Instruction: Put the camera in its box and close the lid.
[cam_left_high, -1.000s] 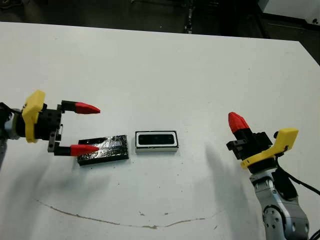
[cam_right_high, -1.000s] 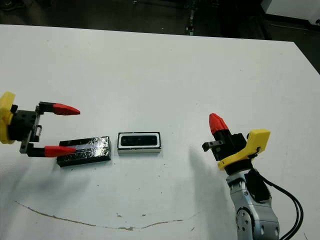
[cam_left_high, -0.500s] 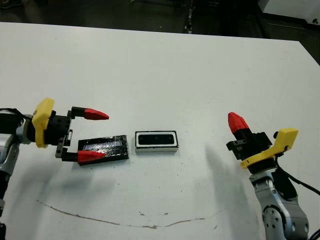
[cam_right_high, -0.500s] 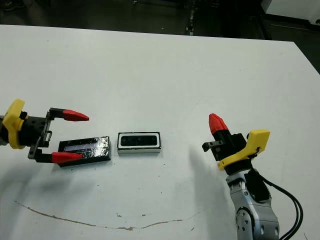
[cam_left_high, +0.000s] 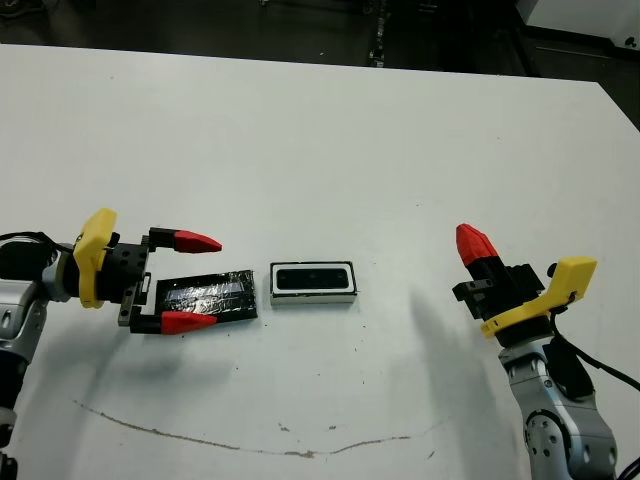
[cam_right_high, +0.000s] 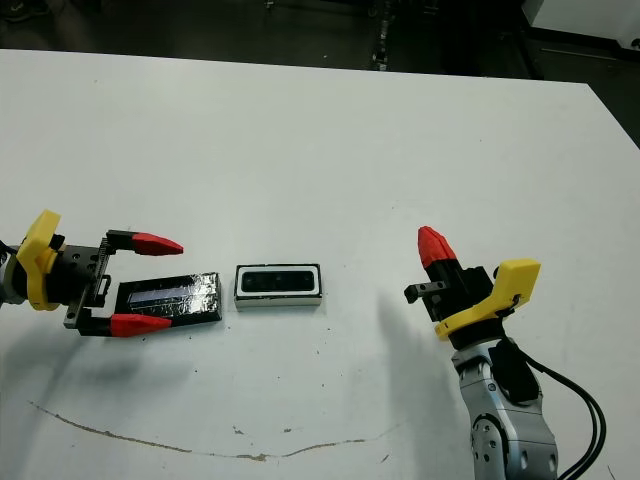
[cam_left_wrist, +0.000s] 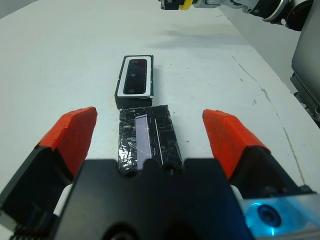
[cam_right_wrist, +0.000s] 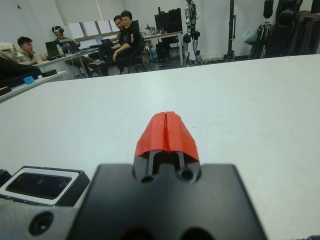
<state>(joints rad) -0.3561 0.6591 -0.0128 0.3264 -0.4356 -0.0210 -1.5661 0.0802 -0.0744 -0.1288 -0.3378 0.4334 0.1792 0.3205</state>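
Observation:
The box (cam_left_high: 313, 294), a small white-rimmed tray, sits mid-table with the black camera (cam_left_high: 312, 279) lying inside it. Just to its left lies the lid (cam_left_high: 212, 296), flat, black and crinkly-shiny, apart from the box by a narrow gap. My left gripper (cam_left_high: 215, 281) is open and low at the lid's left end, one red finger on each long side, not touching it. The left wrist view shows the lid (cam_left_wrist: 146, 140) between the fingers and the box (cam_left_wrist: 135, 82) beyond. My right gripper (cam_left_high: 472, 240) is shut and holds nothing, raised well to the right of the box.
A thin brown curved mark (cam_left_high: 200, 438) runs across the table near its front edge. The table's far edge (cam_left_high: 300, 58) meets a dark floor. In the right wrist view, several people (cam_right_wrist: 122, 30) sit at desks beyond the table.
My left gripper has dropped lower and come in around the lid's left end, its fingers now straddling it. The lid, box and right arm have not moved.

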